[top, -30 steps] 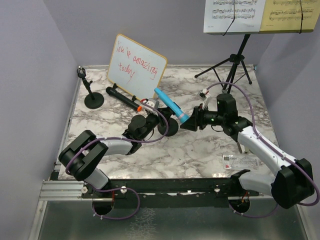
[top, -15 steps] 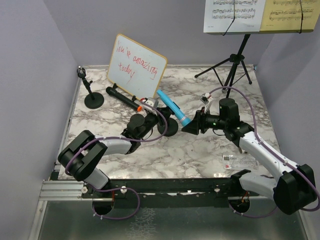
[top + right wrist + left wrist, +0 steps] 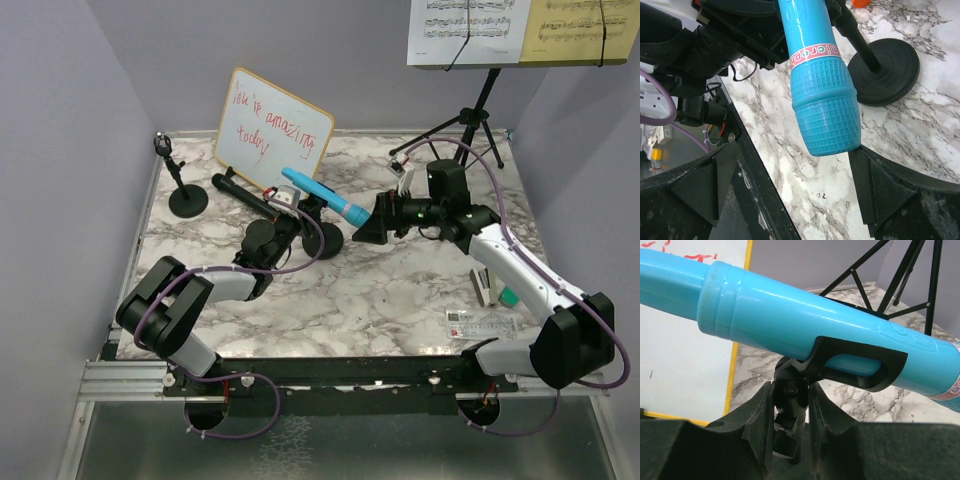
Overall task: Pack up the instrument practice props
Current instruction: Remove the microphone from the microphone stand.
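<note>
Blue microphone (image 3: 322, 195) sits just above centre of the top view, tilted, head end lower and pointing right, cradled in the clip of a black mic holder (image 3: 885, 70) whose round base rests on the marble tabletop (image 3: 400, 300). Left claw (image 3: 790, 387) is pinching that holder's stem just under the clip, with a finger pressed on each side of the joint (clear in the left wrist view). Right claw (image 3: 792, 152) is spread wide, with the mic's gridded head between the two fingers. The right-hand finger sits just beside the head; I cannot tell whether it touches.

Black microphone (image 3: 245, 196) lies flat on the tabletop, left of centre, just in front of the whiteboard (image 3: 272, 132). Second mic holder (image 3: 187, 197) stands upright at the left edge, well apart from both arms. Tripod music stand (image 3: 465, 130) stands at upper right, carrying white sheet music (image 3: 468, 30) and yellow sheet music (image 3: 580, 30) side by side at the top edge. Clear ruler (image 3: 480, 322) lies at lower right.
</note>
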Tool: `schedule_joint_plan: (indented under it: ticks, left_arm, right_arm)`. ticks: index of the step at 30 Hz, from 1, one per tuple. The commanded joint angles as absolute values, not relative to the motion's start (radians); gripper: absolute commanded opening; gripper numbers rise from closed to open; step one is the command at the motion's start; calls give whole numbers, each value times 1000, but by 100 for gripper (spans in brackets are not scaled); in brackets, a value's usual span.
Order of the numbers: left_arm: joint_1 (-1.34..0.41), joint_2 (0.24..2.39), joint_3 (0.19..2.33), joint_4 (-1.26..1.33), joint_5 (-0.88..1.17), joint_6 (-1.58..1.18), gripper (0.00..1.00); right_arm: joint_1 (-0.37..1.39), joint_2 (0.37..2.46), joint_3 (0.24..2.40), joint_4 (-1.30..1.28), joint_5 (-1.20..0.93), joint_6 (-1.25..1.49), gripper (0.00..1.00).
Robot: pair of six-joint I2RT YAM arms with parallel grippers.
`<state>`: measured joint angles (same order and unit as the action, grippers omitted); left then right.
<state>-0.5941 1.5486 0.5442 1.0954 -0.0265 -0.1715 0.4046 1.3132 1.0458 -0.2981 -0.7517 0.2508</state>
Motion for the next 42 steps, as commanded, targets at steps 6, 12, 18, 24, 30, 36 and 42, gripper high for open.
schedule_joint_plan:
  ticks: [6, 12, 18, 24, 30, 36, 42]
  left_arm:
    - [-612, 1579, 513, 1068, 101, -122, 0]
    - [-612, 1568, 507, 1065, 66, -121, 0]
    - [-612, 1579, 511, 1064, 72, -121, 0]
    - [-612, 1577, 515, 1064, 132, -116, 0]
    - [-612, 1579, 518, 1063, 160, -116, 0]
    - [-612, 1573, 516, 1066, 166, -114, 0]
    - [-612, 1576, 515, 1070, 174, -112, 0]
  right_arm:
    - [403, 1445, 1208, -344, -606, 138, 100]
    - [396, 1424, 1166, -350, -501, 118, 100]
    - [396, 1384, 1182, -370, -425, 61, 100]
    - [397, 1424, 1234, -356, -693, 9, 100]
    - [402, 1535, 1305, -338, -858, 22, 92]
    - [413, 1614, 1339, -352, -899, 17, 82]
    - [414, 1643, 1323, -331, -986, 27, 69]
